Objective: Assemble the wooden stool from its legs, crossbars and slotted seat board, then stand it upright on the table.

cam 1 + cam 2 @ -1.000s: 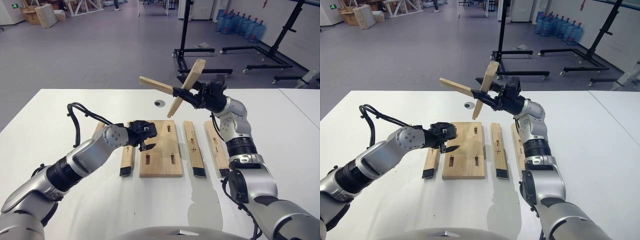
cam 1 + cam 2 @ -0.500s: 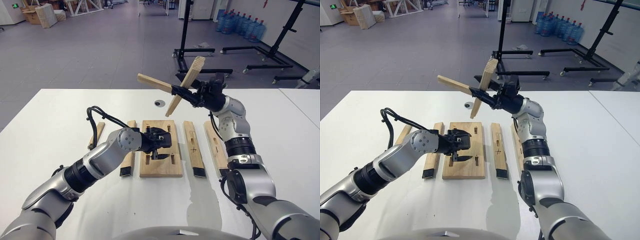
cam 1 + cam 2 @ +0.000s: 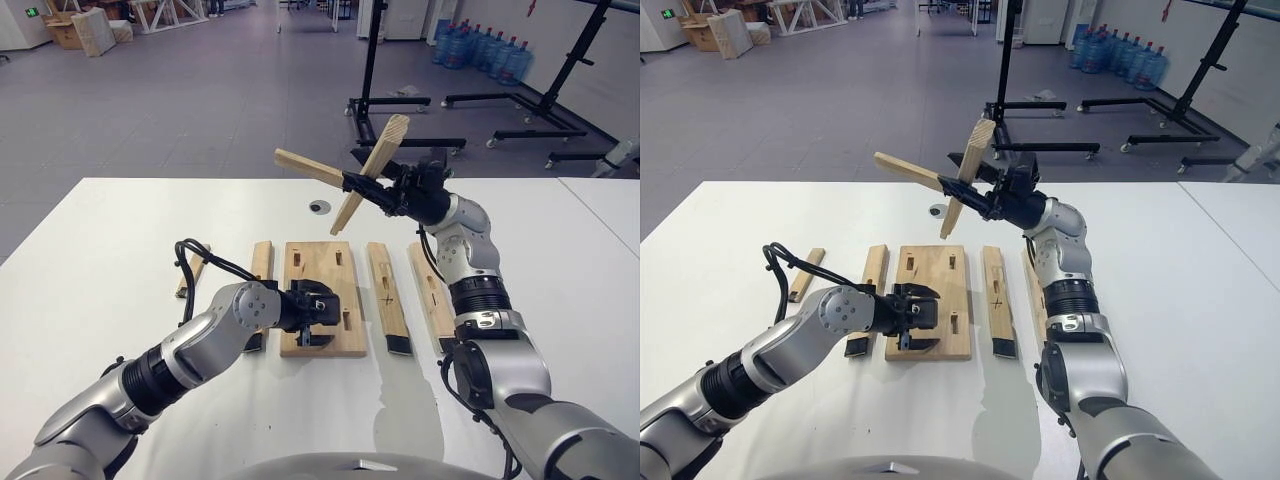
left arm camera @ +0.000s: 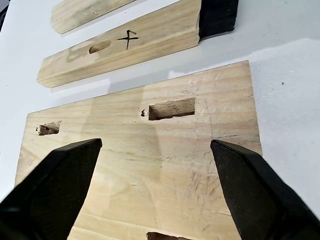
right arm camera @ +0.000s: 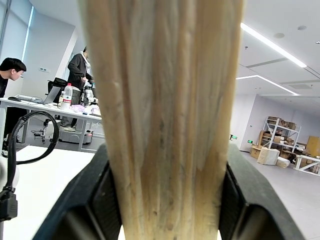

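Pale wood in the air on my right, open jaws low on my left.
My right gripper is clamped on a pale wooden leg with a crossbar sticking out of it, holding it in the air above the far edge of the white table. My left gripper hangs over the near end of the flat rectangular wooden slotted seat board. Its black fingers are spread apart with nothing between them; I cannot tell whether they touch the wood. The board lies flat mid-table. One flat wooden leg with a black tip lies just left of it, two more lie to its right, and a thin short wooden stick lies farther left.
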